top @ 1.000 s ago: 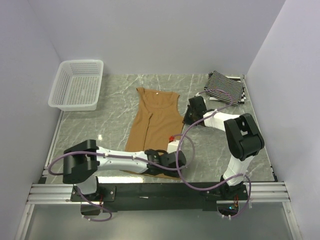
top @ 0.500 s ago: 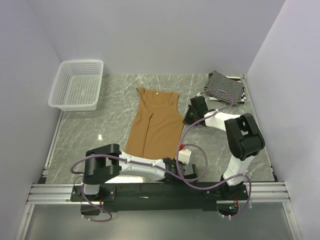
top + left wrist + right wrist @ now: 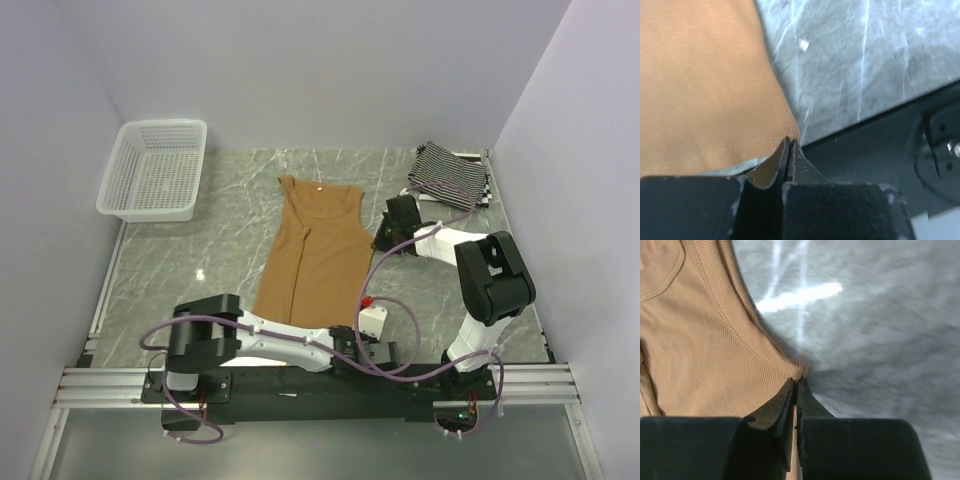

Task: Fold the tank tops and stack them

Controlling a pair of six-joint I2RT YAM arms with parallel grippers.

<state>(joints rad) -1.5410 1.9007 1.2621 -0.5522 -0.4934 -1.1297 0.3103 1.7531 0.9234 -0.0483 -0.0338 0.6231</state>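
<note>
Newly closed on the near hem of the tan tank top [image 3: 315, 250] on the bench [image 3: 220, 215], your left end effector [image 3: 789, 142] must lift level with the right end effector [image 3: 796, 382], clamped at the underarm.

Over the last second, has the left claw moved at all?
Yes. The left claw slid toward the table's near edge and rightward, away from the white basket, and now pinches the tan top's hem corner.

Lab test cell: bare enclosure walls [image 3: 320, 70], aluminium mounting rail [image 3: 110, 385].
</note>
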